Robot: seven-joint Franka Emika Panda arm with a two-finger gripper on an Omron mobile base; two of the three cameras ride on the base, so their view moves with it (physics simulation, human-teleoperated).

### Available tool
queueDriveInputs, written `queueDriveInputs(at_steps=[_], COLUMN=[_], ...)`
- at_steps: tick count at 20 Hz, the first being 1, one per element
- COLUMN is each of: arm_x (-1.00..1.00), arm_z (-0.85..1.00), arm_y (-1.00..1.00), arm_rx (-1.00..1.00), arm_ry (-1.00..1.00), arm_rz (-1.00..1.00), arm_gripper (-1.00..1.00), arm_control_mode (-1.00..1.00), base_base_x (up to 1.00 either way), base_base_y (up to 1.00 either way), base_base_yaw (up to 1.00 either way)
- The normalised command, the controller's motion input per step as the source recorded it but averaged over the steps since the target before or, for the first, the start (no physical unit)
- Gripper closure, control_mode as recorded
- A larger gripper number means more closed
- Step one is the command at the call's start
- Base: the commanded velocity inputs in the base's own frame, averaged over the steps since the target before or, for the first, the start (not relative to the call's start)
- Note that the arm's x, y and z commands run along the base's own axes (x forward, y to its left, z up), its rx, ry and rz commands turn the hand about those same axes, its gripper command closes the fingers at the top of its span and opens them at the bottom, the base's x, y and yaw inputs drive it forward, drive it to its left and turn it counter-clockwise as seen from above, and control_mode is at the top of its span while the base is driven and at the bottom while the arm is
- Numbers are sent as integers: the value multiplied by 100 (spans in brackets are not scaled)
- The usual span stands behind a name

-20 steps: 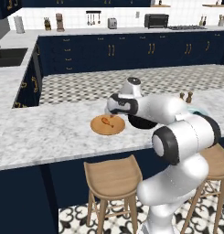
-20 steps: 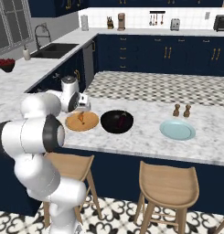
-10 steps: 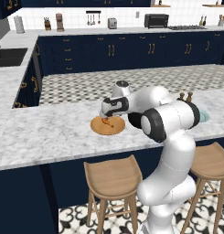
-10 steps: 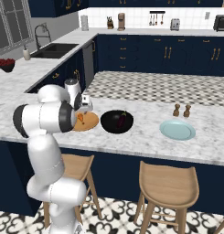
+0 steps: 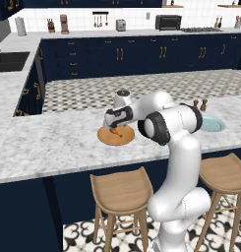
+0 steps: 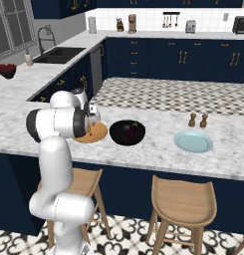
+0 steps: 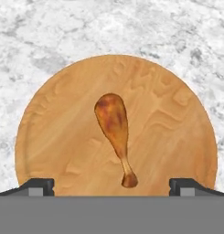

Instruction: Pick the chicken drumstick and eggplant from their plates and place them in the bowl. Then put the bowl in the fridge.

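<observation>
The orange-brown chicken drumstick (image 7: pixel 114 124) lies in the middle of the tan wooden plate (image 7: pixel 177 128), its bone end toward my fingertips (image 7: pixel 38 186). My gripper (image 7: pixel 112 187) hangs open just above it, one jaw on each side, touching nothing. From the left base the gripper (image 5: pixel 112 126) hovers over the drumstick (image 5: pixel 115 132) and the plate (image 5: pixel 123 139). The dark purple eggplant (image 6: pixel 133 130) lies in the black bowl (image 6: pixel 124 137), right of the wooden plate (image 6: pixel 96 135). Further right sits the pale blue-green plate (image 6: pixel 193 141), bare. The fridge is out of view.
Two small shakers (image 6: pixel 198 120) stand behind the blue-green plate (image 5: pixel 214 124) on the marble island counter (image 5: pixel 53 142). Wooden stools (image 6: pixel 181 201) stand below its front edge. Navy cabinets and a sink (image 6: pixel 59 54) line the far walls.
The hand has come down a little above the wooden plate and drumstick. The jaws have stayed open.
</observation>
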Motion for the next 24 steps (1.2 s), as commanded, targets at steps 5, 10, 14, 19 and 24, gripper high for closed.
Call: queueDriveInputs(at_steps=[5,10,14,19,24], arm_x=[29,33,44,26,0], arm_z=[-33,-35,-30,-30,-5], arm_y=[0,0,0,10,6], arm_rx=[0,0,-1,-3,-2], arm_ry=[0,0,0,-1,-5], arm_rz=[4,4,4,2,0], arm_gripper=[-100,-100,-100,100,100], arm_control_mode=[-100,-100,-100,-100,-100], base_base_x=[0,0,0,0,0], base_base_y=[0,0,0,0,0], base_base_yaw=[0,0,0,0,0])
